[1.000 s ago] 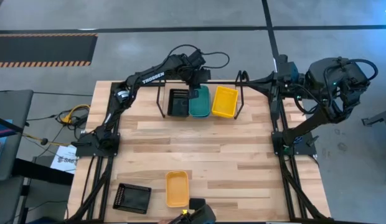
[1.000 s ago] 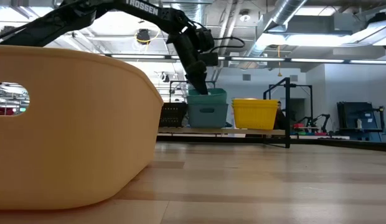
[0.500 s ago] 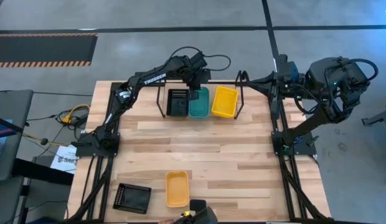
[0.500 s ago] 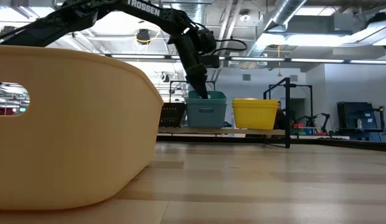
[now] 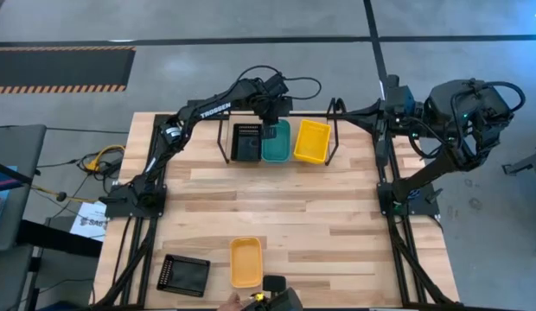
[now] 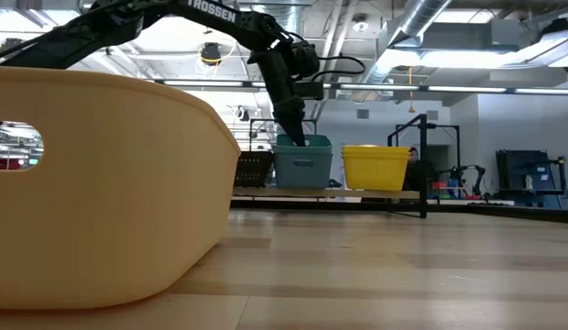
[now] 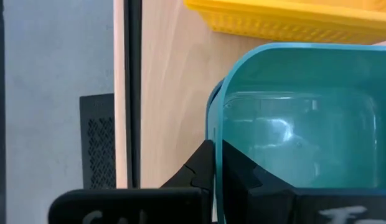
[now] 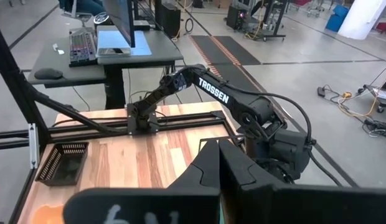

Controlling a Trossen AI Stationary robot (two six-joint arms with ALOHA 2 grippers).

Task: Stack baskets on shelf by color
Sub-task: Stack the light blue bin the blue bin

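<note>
Left pincer [image 5: 270, 130], upper centre of the high view: clamped on the far-side wall of the teal basket [image 5: 277, 142]. In the left wrist view its fingers [image 7: 205, 168] pinch that rim, one on each side of the wall.

Teal basket sits in the middle bay of the shelf [image 5: 223, 142], at the far edge of the surface [image 5: 337, 216]. Level view: basket [image 6: 304, 163] upright on the rack, arm coming down into it from upper left.

Black basket [image 5: 247, 142] just left of the teal one, touching or nearly so; cannot tell which. Yellow basket [image 5: 312, 141] just right of it, slightly skewed, a narrow gap between. All three in a row within the shelf rods.

Lower left of the high view, well apart from the shelf: a second black basket [image 5: 183, 275] lying flat on the surface, and an orange basket [image 5: 245, 261] just beside it to the right. The orange one fills the left half of the level view [image 6: 101, 183], very close to the lens.

Right pincer [image 8: 218, 155]: closed, empty, fingers pressed together. Its arm is folded off the surface at the upper right of the high view [image 5: 462, 112], looking back over the bench toward the left arm.

Bottom edge of the high view, centre: a dark object with a bit of yellow, partly cut off; cannot identify it.
</note>
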